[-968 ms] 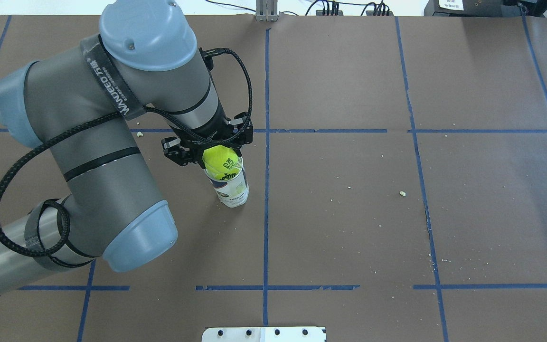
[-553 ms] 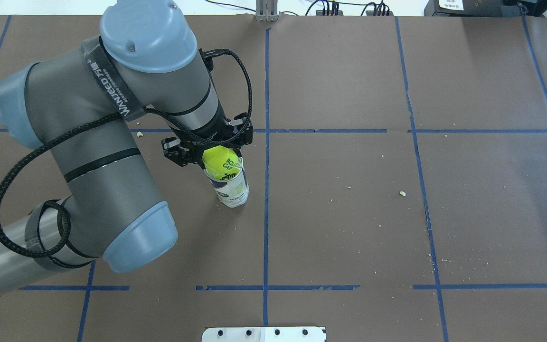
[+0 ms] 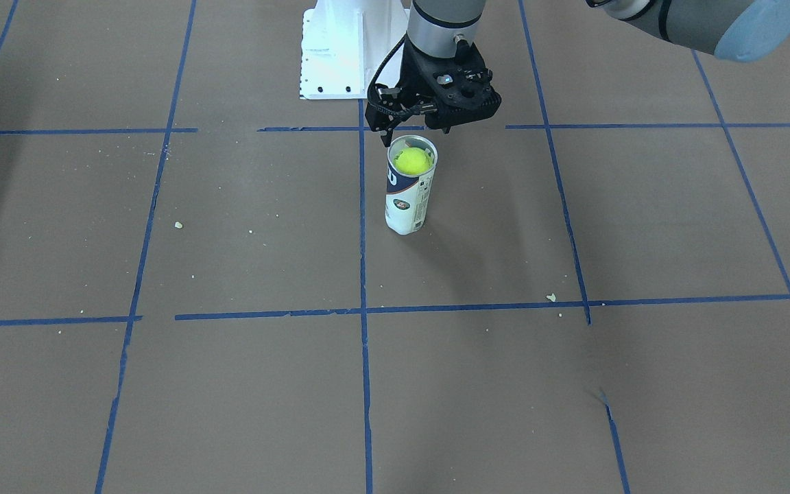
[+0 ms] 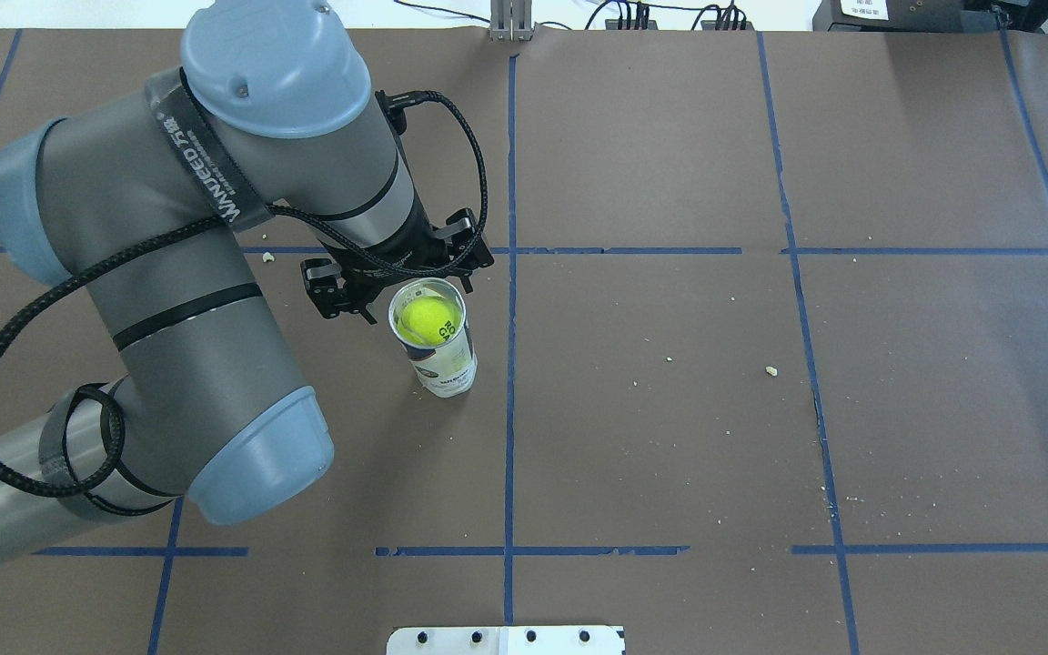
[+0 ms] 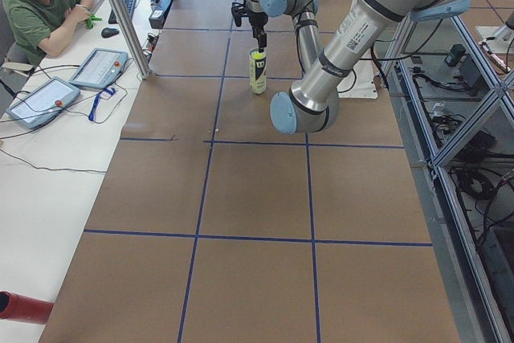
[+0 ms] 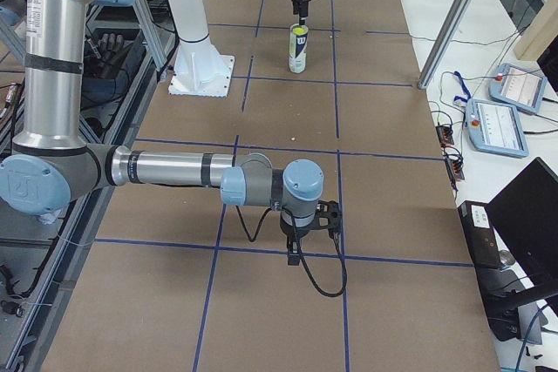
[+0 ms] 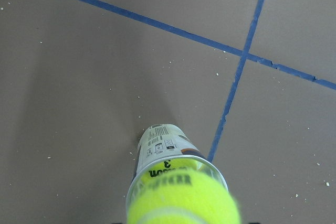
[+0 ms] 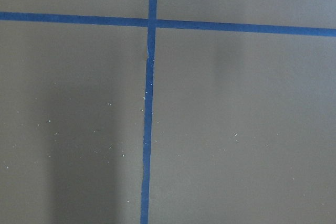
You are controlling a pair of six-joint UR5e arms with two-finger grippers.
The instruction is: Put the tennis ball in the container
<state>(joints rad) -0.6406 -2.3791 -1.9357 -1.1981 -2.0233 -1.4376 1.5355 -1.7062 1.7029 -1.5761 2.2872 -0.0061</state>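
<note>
The clear tube container (image 4: 445,364) with its white and navy label stands upright near the table's middle. The yellow-green tennis ball (image 4: 430,318) sits inside its open mouth, just below the rim, with nothing gripping it. It also shows as the ball (image 3: 412,161) in the tube (image 3: 407,202), and fills the bottom of the left wrist view as the ball (image 7: 184,200). My left gripper (image 4: 397,284) hovers just above the tube's rim, open, its fingers spread wider than the tube. My right gripper (image 6: 301,246) hangs low over bare table, far from the tube; I cannot tell its state.
The white metal pedestal (image 3: 340,48) stands behind the tube on the robot's side. Blue tape lines and small crumbs (image 4: 770,370) mark the brown table cover. An operator (image 5: 48,6) sits at a side desk with tablets.
The left gripper's fingers have spread apart and let go of the ball. The ball has dropped from above the rim down into the tube's mouth. The tube has not moved.
</note>
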